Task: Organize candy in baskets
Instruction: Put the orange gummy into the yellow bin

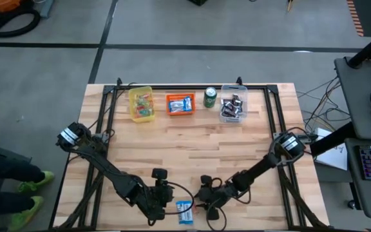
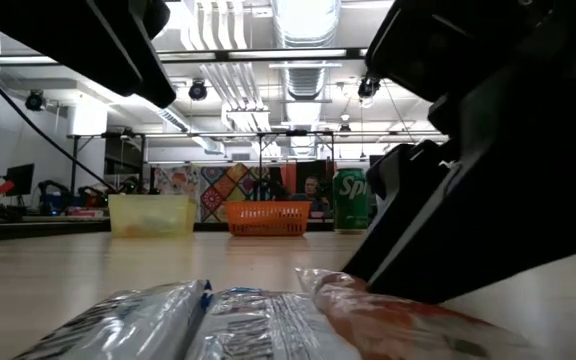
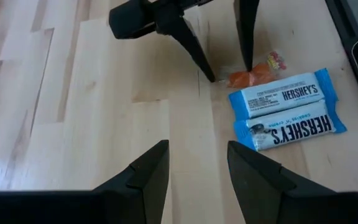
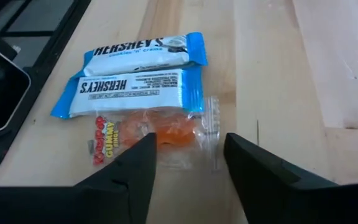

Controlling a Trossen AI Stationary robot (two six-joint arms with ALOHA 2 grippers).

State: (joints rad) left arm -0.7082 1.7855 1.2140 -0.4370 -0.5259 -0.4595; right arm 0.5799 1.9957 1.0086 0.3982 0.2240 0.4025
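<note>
An orange gummy packet [image 4: 166, 134] and two blue-and-white bars [image 4: 132, 93] lie flat on the table near its front edge; they also show in the high view [image 1: 184, 211]. My right gripper [image 4: 188, 165] is open, low over the table, with its fingers on either side of the packet's clear end. My left gripper [image 3: 197, 168] is open and empty, just left of the bars [image 3: 284, 112] and facing the right gripper. The yellow basket [image 1: 142, 104], the orange basket [image 1: 180, 103] and the clear basket [image 1: 233, 107] stand in a row at the far edge, each with candy inside. My right gripper's fingers slant down at the gummy packet's clear end [image 4: 210, 134], one on each side. One fingertip [image 3: 248, 65] stands right at the wrapper's edge. I cannot tell whether it touches the wrapper. The packet lies flat on the table.
A green soda can [image 1: 210, 97] stands between the orange and clear baskets. The black frame rails [image 1: 272, 109] run along the table's sides and far edge. Bare wood lies between the grippers and the baskets.
</note>
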